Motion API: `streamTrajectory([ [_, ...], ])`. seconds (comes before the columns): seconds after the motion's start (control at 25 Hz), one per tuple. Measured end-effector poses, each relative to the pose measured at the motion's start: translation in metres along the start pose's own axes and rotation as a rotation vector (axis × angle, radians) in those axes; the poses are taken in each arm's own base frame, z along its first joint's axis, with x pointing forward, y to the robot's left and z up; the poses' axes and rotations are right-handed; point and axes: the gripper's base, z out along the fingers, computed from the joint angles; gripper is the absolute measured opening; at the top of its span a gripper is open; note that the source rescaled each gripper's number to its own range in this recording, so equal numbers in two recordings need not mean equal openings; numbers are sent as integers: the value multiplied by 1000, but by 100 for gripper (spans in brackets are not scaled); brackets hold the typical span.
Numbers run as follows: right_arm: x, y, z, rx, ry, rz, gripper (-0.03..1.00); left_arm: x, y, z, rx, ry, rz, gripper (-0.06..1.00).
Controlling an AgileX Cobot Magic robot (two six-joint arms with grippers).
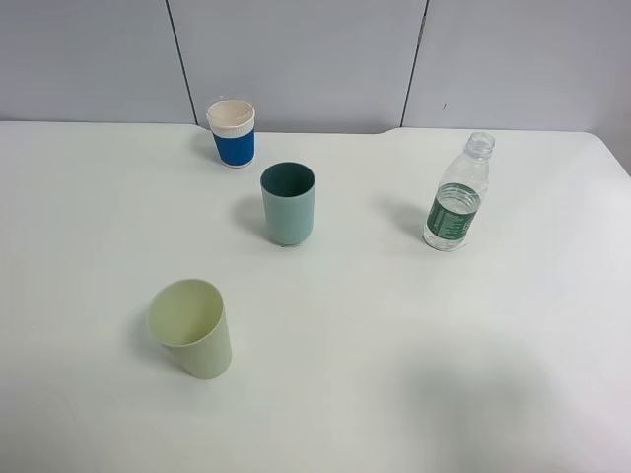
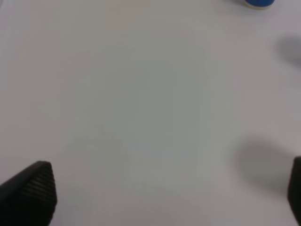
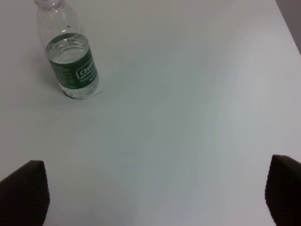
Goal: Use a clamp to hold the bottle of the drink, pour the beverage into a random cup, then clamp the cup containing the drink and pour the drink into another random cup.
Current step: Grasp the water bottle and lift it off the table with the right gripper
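White surface (image 1: 414, 355), seen from the high camera, carries four vessels that stand well apart from one another. The bottle (image 1: 455, 197), clear plastic with a green label band and no cap, stands upright at the right of that view, toward the far edge. The beverage (image 3: 68, 52), a colourless liquid, fills it to about the top of the label. The teal tumbler (image 1: 289, 207) stands upright near the middle, mouth up, its inside darker green; whether it holds liquid cannot be told. The pale yellow-green tumbler (image 1: 192, 330) stands mouth up at the near left, the closest vessel to the camera. A blue-sleeved white cup (image 1: 233, 133) stands at the far side, behind and to the left of the teal tumbler.

The left fingers (image 2: 28, 197), dark and ribbed, are spread wide above bare surface and grip nothing; a sliver of the blue-sleeved cup shows far beyond them. The right fingers (image 3: 23, 195) are likewise spread wide and grip nothing. The bottle stands ahead of them, well apart and untouched.
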Motion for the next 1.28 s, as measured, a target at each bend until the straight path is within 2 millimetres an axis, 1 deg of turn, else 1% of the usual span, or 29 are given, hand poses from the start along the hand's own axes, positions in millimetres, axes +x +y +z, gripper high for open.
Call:
streamTrajectory([
  [1.28,0,0,0,-1,0,0,88,0,0,0,0,-1,0,100],
])
